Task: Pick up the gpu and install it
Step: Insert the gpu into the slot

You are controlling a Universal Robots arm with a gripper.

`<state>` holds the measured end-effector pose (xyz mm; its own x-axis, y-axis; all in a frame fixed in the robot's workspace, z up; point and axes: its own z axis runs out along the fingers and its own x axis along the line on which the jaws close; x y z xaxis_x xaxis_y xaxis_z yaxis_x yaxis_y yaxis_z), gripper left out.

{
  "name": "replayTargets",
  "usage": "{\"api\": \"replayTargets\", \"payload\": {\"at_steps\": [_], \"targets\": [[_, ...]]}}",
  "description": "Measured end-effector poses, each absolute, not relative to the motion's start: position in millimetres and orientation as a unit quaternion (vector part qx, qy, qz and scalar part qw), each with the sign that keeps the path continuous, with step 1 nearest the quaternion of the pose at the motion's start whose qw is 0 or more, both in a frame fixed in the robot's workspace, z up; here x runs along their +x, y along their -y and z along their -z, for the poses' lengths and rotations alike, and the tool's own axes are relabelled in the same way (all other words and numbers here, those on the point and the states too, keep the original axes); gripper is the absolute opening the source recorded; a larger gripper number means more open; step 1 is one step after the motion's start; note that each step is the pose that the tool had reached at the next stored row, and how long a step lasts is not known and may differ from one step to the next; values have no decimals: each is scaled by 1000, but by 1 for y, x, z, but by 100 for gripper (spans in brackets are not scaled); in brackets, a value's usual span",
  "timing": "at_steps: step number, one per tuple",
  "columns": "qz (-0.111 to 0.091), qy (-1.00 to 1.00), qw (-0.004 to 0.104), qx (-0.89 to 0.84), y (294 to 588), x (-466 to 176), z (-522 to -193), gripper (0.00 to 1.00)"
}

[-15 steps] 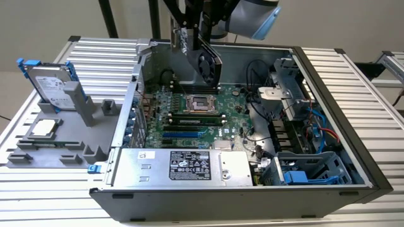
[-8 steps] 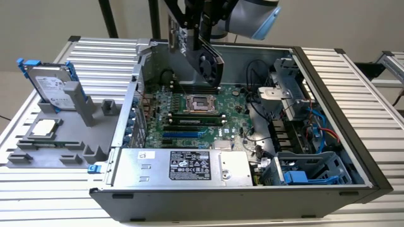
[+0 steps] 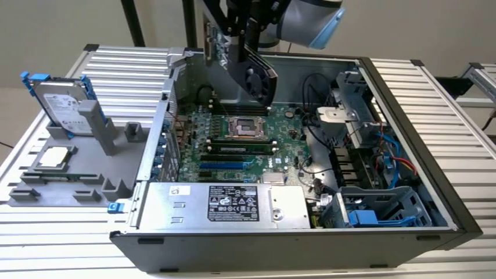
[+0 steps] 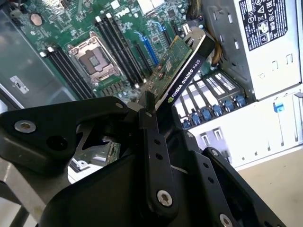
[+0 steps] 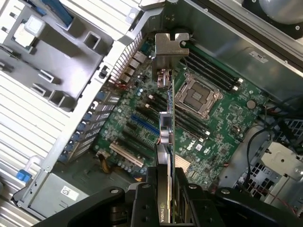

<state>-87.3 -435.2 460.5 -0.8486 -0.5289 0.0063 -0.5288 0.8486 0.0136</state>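
the jaws are clamped on one gpu, gripping the middle, between its silver bracket and its fan end. the card hangs tilted in the air over the one open computer case, above the motherboard and its one open processor socket. on the desk, at the exterior view's left, one grey tray holds one hard drive standing upright and one processor chip lying flat.
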Motion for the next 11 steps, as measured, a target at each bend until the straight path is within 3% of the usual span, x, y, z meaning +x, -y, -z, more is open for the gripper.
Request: {"api": "replayTargets", "payload": {"at_steps": [11], "targets": [[5, 949, 5, 316, 435, -87, -460, 0]]}}
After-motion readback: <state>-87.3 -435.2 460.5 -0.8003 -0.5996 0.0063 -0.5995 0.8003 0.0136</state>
